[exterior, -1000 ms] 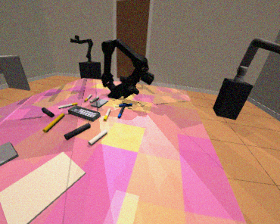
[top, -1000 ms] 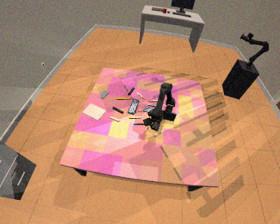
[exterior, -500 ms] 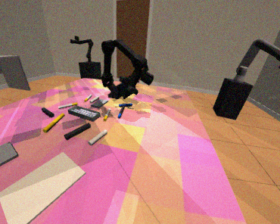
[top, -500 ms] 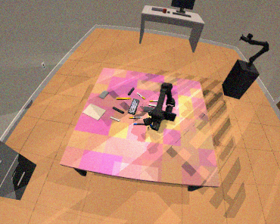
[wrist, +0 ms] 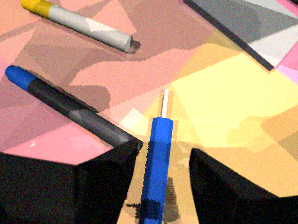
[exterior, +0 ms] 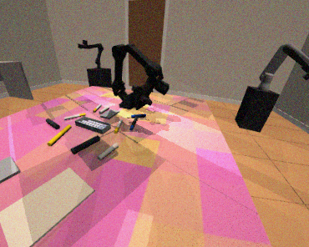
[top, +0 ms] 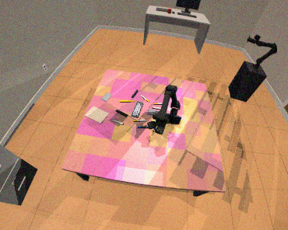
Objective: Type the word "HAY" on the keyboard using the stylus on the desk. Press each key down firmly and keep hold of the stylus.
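The stylus (wrist: 160, 150) (exterior: 138, 115), a blue rod with a thin white tip, lies on the table. In the wrist view it runs between my fingers, with its tip pointing away from them. My gripper (wrist: 163, 151) (exterior: 137, 106) is partly open above it, and a gap shows between the stylus and the right finger. In the top view the gripper (top: 152, 126) hides the stylus. The small keyboard (top: 137, 109) (exterior: 93, 124), dark with pale keys, lies on the table away from the gripper. It is outside the wrist view.
A black pen with a blue cap (wrist: 70, 106) (exterior: 134, 123) lies beside the stylus, close to the left finger. A white pen with a yellow end (wrist: 85, 25) (exterior: 119, 127) and a grey slab (wrist: 235, 25) (exterior: 109, 113) lie farther off. A black pen (exterior: 85, 144) lies near the keyboard.
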Available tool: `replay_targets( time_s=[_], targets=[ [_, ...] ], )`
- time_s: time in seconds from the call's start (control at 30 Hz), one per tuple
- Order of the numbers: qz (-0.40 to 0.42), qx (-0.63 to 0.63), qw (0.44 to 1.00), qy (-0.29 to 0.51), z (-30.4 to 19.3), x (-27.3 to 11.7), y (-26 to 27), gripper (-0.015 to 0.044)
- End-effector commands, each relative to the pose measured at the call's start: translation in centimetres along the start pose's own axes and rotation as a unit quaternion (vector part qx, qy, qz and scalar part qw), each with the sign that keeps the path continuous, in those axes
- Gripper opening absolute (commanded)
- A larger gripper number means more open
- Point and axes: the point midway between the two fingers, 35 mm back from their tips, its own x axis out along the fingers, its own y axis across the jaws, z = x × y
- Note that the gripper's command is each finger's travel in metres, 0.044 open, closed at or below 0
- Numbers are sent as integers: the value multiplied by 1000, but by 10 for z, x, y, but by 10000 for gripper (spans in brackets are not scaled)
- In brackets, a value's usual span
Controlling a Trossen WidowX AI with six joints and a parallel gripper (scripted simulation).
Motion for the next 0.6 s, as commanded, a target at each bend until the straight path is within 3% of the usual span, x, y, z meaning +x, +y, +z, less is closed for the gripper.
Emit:
replay_targets(
  time_s=[0.0, 0.57],
  targets=[
    [-1, -1, 1000, -5, -1, 5, -2, 150],
    [-1, -1, 1000, -5, -5, 11, -1, 150]
  ],
)
